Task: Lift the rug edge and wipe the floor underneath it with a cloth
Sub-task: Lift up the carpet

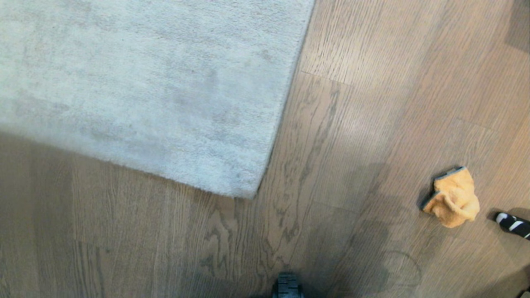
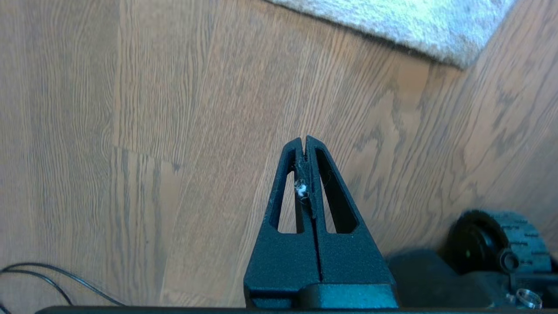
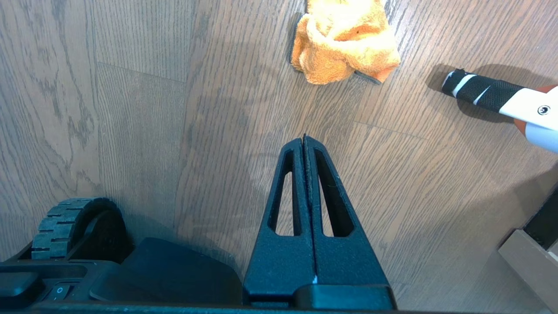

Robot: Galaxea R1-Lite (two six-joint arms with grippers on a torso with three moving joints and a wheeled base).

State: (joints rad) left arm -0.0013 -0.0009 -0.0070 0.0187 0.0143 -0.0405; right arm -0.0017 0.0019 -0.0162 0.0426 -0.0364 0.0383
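The right gripper (image 3: 304,140), fingers pressed together and empty, hangs above the floor (image 3: 144,131) beside the base's wheel (image 3: 61,226). Ahead lies the crumpled cloth (image 3: 342,41), a black-and-white handle (image 3: 479,91) just beside it. The left gripper (image 2: 304,141), likewise closed with lint between its fingers, points toward the rug (image 2: 414,22) corner.

Plank floor (image 1: 372,124) under rug (image 1: 145,82), crumpled cloth (image 1: 453,198), black-white handle (image 1: 513,224).

Pale grey mottled rug (image 1: 145,82), grey-brown floor (image 1: 372,103) with dark wavy grain, orange-yellow cloth (image 1: 453,198) with dark grey edging
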